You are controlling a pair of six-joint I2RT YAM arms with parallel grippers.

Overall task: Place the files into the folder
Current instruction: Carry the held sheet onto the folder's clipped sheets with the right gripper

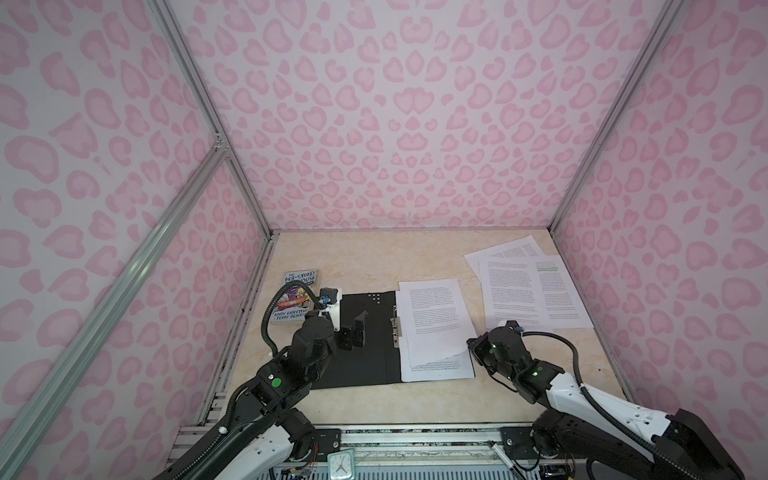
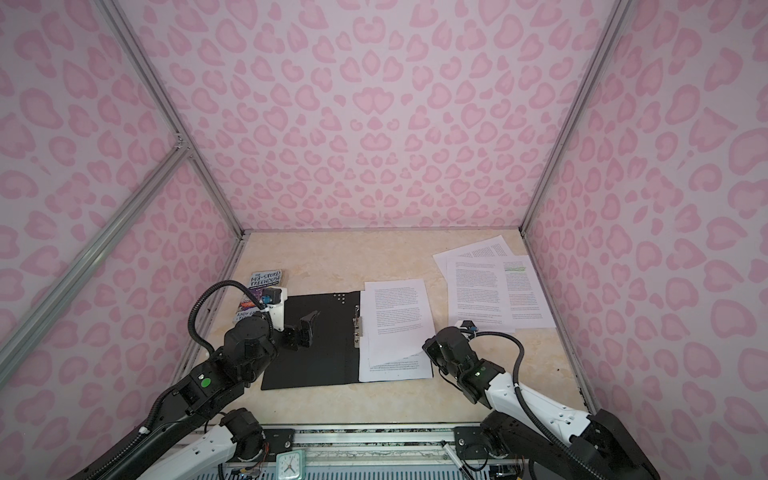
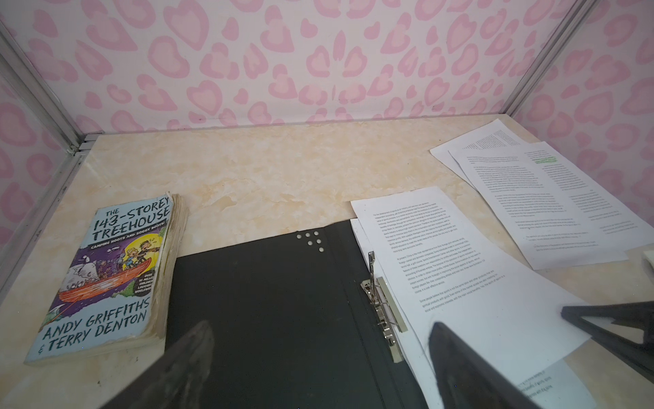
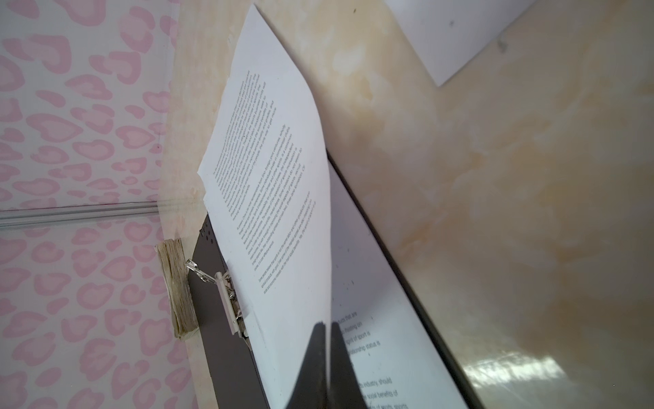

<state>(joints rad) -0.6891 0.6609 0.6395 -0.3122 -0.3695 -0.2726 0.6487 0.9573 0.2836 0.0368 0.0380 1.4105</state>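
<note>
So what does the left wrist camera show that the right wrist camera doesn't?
Left wrist only: the colourful cover of the book, the loose papers with a green line near the far corner, and the open left gripper above the folder. Right wrist only: a close look at the right gripper shut on the top sheet, corner raised. Both: the black folder, its metal clip and that printed sheet.

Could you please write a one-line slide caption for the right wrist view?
Right pincer shut on a printed sheet, holding its corner curled above the open black folder with its metal clip.
</note>
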